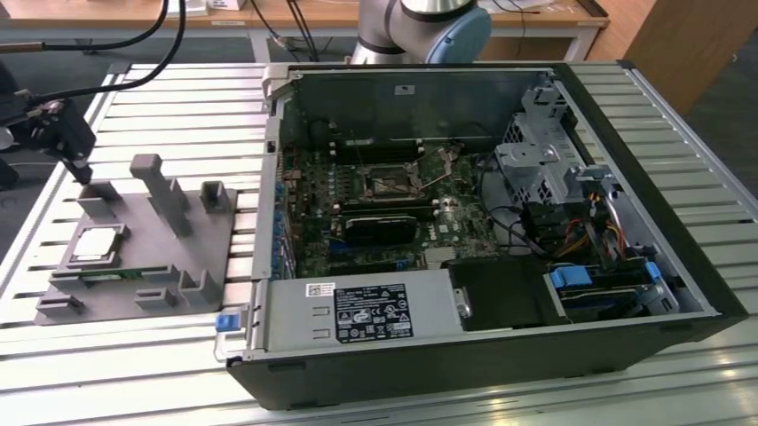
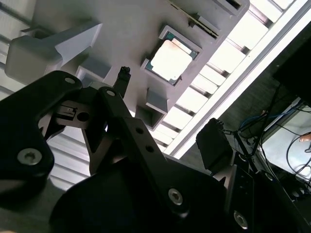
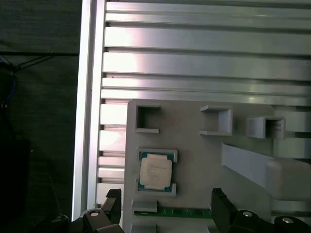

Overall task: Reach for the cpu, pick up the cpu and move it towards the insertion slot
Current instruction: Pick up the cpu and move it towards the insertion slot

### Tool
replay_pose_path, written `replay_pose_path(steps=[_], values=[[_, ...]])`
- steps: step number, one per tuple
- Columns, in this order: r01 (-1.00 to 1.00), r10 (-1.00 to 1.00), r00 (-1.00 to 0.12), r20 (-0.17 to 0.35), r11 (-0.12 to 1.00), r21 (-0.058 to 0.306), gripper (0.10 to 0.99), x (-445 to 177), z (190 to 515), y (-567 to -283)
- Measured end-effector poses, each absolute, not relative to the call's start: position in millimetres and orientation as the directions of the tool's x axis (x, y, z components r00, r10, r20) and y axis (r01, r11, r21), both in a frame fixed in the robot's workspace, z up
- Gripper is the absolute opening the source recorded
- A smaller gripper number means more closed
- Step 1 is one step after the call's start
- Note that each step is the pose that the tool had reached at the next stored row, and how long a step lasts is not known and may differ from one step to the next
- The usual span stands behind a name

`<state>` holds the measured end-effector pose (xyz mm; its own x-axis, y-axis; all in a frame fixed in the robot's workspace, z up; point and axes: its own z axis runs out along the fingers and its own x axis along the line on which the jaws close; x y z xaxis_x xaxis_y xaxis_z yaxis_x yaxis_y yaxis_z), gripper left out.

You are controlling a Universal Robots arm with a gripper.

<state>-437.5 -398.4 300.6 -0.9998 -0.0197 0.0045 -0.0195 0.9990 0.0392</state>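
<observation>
Metal of a shiny silver-white covers the top of the cpu (image 3: 155, 172), a small flat square chip with a darker, greenish rim showing around the plate. It lies flat in a shallow square recess of the grey plastic fixture (image 1: 142, 248). The fixture rests on the slatted aluminium worktop (image 1: 154, 98), at the exterior view's left of the open computer case (image 1: 474, 373). In the second wrist view the cpu (image 2: 171, 59) catches the light and looks almost white against the recess's raised edge. Just beside the recess, a long thin green memory stick (image 3: 180, 212) lies in its own groove of the fixture.

In the exterior view the tool (image 1: 78, 167) hangs over the far end of the fixture, above the cpu (image 1: 98, 246) and apart from it. Its two black fingers (image 3: 112, 204) stand spread wide, with nothing held between them. In the first wrist view the chip sits just ahead of the gap between the two fingertips.

The insertion slot (image 1: 389, 184), a square dark socket in a silvery frame, sits on the green motherboard (image 1: 308, 248) inside the case, well apart from both the cpu and the tool.
</observation>
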Motion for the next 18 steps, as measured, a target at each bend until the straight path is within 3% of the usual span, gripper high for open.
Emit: replay_pose_path(steps=[18], values=[[-0.02,-0.02,-1.0,0.004,0.999,0.039,0.824,-437.5,291.2,-398.4]])
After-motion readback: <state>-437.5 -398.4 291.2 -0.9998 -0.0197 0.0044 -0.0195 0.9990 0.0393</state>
